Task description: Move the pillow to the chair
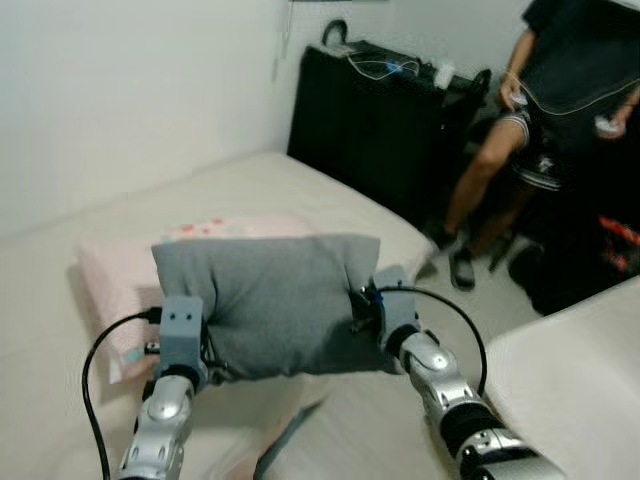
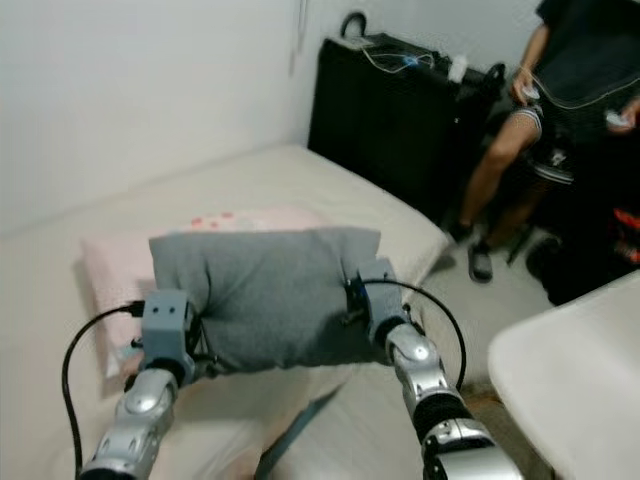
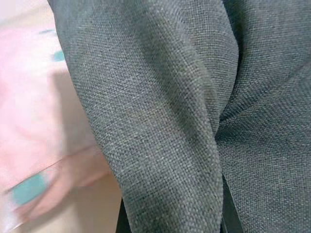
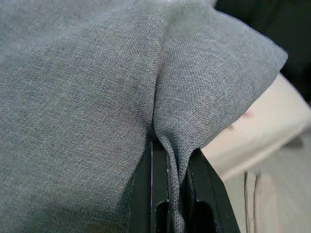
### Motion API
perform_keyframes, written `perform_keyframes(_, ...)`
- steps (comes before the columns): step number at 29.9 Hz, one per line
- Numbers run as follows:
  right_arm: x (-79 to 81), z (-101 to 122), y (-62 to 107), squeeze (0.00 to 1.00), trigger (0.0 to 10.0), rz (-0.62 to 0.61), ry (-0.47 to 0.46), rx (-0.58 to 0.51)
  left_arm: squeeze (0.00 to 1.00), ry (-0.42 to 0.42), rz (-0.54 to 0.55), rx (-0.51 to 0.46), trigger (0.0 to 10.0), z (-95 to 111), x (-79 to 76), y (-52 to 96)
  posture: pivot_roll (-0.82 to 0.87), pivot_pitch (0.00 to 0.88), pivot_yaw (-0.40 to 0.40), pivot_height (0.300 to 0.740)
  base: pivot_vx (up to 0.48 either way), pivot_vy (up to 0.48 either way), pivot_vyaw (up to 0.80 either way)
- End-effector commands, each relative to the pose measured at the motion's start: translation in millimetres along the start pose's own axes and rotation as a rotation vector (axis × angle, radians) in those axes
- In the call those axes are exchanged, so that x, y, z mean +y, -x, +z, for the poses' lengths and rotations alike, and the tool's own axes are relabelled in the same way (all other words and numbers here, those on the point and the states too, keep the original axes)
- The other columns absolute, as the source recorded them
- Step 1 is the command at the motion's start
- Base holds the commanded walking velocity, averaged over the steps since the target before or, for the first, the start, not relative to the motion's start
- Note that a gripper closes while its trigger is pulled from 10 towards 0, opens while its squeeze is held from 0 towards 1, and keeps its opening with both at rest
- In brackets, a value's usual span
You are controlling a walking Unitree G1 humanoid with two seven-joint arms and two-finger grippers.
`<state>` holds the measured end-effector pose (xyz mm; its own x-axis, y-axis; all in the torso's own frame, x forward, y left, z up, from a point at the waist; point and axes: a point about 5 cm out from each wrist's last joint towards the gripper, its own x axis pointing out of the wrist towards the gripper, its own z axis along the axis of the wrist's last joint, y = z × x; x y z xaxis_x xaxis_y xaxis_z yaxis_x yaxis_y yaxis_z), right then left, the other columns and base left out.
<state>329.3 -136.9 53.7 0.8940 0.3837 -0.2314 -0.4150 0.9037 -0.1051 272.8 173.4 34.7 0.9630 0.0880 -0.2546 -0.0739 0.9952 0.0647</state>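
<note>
Above the bed (image 1: 300, 190), grey pillow (image 1: 275, 300) pinched between left hand (image 1: 205, 355), right hand (image 1: 362, 312)

The grey pillow (image 1: 275, 305) hangs between my two end effectors, lifted and held broadside in front of me. My left end effector (image 1: 205, 350) pinches its left edge and my right end effector (image 4: 177, 160) clamps a fold of its woven fabric at the right edge. It is plump, rectangular, roughly level, its top edge slightly sagging.
</note>
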Motion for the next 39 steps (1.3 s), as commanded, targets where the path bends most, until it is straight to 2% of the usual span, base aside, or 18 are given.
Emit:
perform_keyframes(1,-2.9,3.1,-0.1,0.0,10.0,0.013,0.023,-0.004,0.0,0.004,-0.037,-0.067,10.0,14.0,-14.1,-3.0,-0.02,0.0,-0.14,0.74,0.0,0.0,-0.8)
perform_keyframes(11,-3.9,4.3,-0.5,0.0,10.0,0.017,0.028,0.001,0.0,0.011,-0.027,-0.067,10.0,11.7,-13.3,-1.9,-0.02,0.0,-0.151,0.74,0.0,0.0,-0.8)
perform_keyframes(14,-5.7,3.6,-0.5,0.0,10.0,-0.001,0.013,0.009,0.0,0.018,-0.024,-0.066,10.0,11.5,-14.0,-1.4,-0.01,0.0,-0.151,0.74,0.0,0.0,-0.8)
perform_keyframes(18,-14.2,0.2,2.2,0.0,10.0,-0.1,-0.071,0.005,0.0,0.01,-0.028,-0.091,10.0,20.2,-20.9,-5.6,-0.01,0.0,-0.14,0.74,0.0,0.0,-0.8)
perform_keyframes(21,-14.2,0.2,2.2,0.0,10.0,-0.1,-0.071,0.005,0.0,0.01,-0.028,-0.091,10.0,20.2,-20.9,-5.6,-0.01,0.0,-0.14,0.74,0.0,0.0,-0.8)
perform_keyframes(23,-15.0,0.4,2.7,0.0,10.0,-0.127,-0.116,-0.015,0.0,-0.01,-0.056,-0.094,10.0,23.4,-23.2,-8.0,0.0,0.0,-0.084,0.74,0.0,0.0,-0.8)
perform_keyframes(26,-15.0,0.3,2.9,0.0,10.0,-0.14,-0.139,-0.024,0.0,-0.02,-0.068,-0.094,10.0,24.6,-23.7,-9.0,0.0,0.0,-0.075,0.74,0.0,0.0,-0.8)
perform_keyframes(27,-14.9,-0.4,3.5,0.0,10.0,-0.164,-0.178,-0.037,0.0,-0.036,-0.091,-0.092,10.0,25.5,-24.8,-10.6,0.0,0.0,-0.045,0.74,0.0,0.0,-0.8)
perform_keyframes(28,-14.9,-0.4,3.5,0.0,10.0,-0.164,-0.178,-0.037,0.0,-0.036,-0.091,-0.092,10.0,25.5,-24.8,-10.6,0.0,0.0,-0.045,0.74,0.0,0.0,-0.8)
perform_keyframes(30,-14.4,-2.1,4.7,0.0,10.0,-0.2,-0.23,-0.053,0.0,-0.057,-0.125,-0.079,10.0,25.1,-25.5,-12.7,-0.02,0.0,0.024,0.74,0.0,0.0,-0.8)
perform_keyframes(31,-14.0,-2.6,5.0,0.0,10.0,-0.209,-0.243,-0.055,0.0,-0.062,-0.134,-0.074,10.0,24.8,-25.6,-13.3,-0.02,0.0,0.024,0.74,0.0,0.0,-0.8)
perform_keyframes(39,-11.6,-5.0,5.6,0.0,10.0,-0.22,-0.26,-0.053,0.0,-0.073,-0.16,-0.058,10.0,22.7,-30.3,-15.1,-0.04,0.0,0.083,0.74,0.0,0.0,-0.8)
